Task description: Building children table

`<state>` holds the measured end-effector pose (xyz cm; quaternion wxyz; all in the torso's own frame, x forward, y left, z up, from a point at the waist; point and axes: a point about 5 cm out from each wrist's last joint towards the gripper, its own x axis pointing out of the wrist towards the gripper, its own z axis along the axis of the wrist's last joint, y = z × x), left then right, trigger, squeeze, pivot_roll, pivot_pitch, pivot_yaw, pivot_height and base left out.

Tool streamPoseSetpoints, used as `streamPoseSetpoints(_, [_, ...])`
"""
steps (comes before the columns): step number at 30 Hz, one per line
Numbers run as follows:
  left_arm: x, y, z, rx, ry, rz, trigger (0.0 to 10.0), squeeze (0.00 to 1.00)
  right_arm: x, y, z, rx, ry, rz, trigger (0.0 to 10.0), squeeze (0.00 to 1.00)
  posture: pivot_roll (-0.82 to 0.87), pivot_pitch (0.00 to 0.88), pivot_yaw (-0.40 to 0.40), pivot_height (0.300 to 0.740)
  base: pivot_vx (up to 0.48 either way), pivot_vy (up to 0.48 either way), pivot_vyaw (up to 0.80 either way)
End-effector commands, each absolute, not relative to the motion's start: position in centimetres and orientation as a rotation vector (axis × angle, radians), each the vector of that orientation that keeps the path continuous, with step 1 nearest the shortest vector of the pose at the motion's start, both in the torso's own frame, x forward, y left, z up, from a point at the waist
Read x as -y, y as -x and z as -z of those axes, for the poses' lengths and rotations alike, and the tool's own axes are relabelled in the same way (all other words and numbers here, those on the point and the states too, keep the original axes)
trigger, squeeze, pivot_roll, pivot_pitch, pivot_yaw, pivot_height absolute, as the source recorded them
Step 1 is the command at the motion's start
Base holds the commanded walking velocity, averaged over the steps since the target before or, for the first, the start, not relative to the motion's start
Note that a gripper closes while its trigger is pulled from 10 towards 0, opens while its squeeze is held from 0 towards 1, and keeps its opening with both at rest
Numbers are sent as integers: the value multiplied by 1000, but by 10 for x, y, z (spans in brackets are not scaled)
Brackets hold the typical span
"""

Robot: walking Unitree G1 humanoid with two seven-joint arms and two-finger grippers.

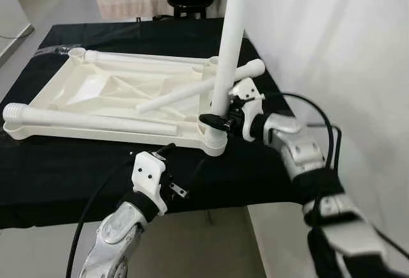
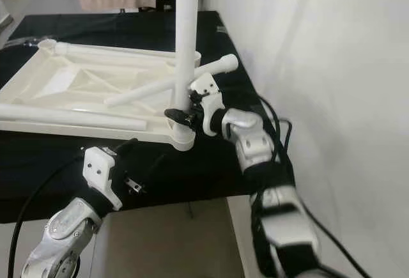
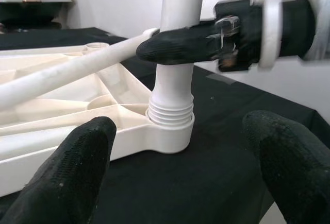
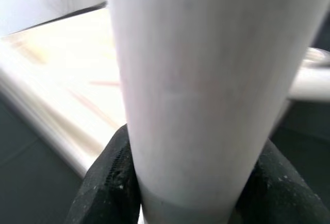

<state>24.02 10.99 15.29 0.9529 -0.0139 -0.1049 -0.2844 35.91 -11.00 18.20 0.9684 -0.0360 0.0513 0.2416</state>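
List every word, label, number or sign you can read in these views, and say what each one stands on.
None can be read. The white tabletop, the upright leg held in the right gripper, the loose legs lying on the tabletop, the black cloth and the left gripper carry no visible print. The right wrist view is too blurred to show any fine marking.

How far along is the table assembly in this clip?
One leg stands upright in the near corner socket of the upturned tabletop, threads still showing. The right gripper is clamped on it; the left gripper hovers open nearby. Three loose legs lie on the tabletop, not yet fitted.
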Motion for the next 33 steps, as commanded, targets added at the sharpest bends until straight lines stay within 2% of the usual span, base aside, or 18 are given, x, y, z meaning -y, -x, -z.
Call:
streamPoseSetpoints(1, [-113,-239,-151,202,28,576,10000,0,119,-333,-143,-250,84,-272,0,0,-5,148,-44,740,0,0,0])
streamPoseSetpoints(5, [-114,-240,-150,199,25,576,10000,0,105,-322,-141,-231,95,-292,0,0,-11,138,-31,740,0,0,0])
streamPoseSetpoints(9, [-115,-241,-148,194,21,575,10000,0,101,-336,-145,-217,112,-328,0,0,-1,126,-35,740,0,0,0])
streamPoseSetpoints(10, [-115,-242,-148,195,19,570,10000,0,99,-339,-147,-213,113,-346,10000,0,1,123,-39,740,0,0,0])
streamPoseSetpoints(12, [-115,-242,-148,197,17,564,10000,0,97,-341,-150,-209,122,-389,10000,0,2,121,-41,740,0,0,0])
streamPoseSetpoints(13, [-115,-242,-148,198,16,559,10000,0,94,-343,-155,-187,120,-452,10000,1000,6,116,-46,740,0,0,0])
streamPoseSetpoints(19, [-115,-243,-148,198,16,558,10000,0,91,-348,-177,-118,123,-669,10000,976,9,114,-49,740,0,0,0])
streamPoseSetpoints(20, [-114,-243,-148,198,17,559,10000,0,93,-350,-182,-106,140,-706,10000,333,10,113,-50,740,0,0,0])
streamPoseSetpoints(21, [-114,-243,-148,198,17,560,10000,0,95,-352,-187,-93,152,-768,10000,0,10,113,-50,740,0,0,0])
streamPoseSetpoints(23, [-113,-244,-148,199,17,560,10000,0,98,-355,-196,-71,192,-882,10000,0,12,110,-54,740,0,0,0])
streamPoseSetpoints(25, [-113,-244,-148,199,17,560,10000,0,98,-355,-196,-71,192,-882,10000,0,12,110,-54,740,0,0,0])
streamPoseSetpoints(28, [-113,-243,-148,201,21,559,10000,0,100,-358,-206,-66,265,-1069,10000,0,19,111,-60,740,0,0,0])
streamPoseSetpoints(30, [-113,-243,-148,201,21,559,10000,0,100,-358,-206,-66,265,-1069,10000,0,19,111,-60,740,0,0,0])
streamPoseSetpoints(33, [-112,-243,-148,201,21,559,10000,0,100,-361,-204,-103,285,-1210,10000,0,39,111,-59,740,0,0,0])
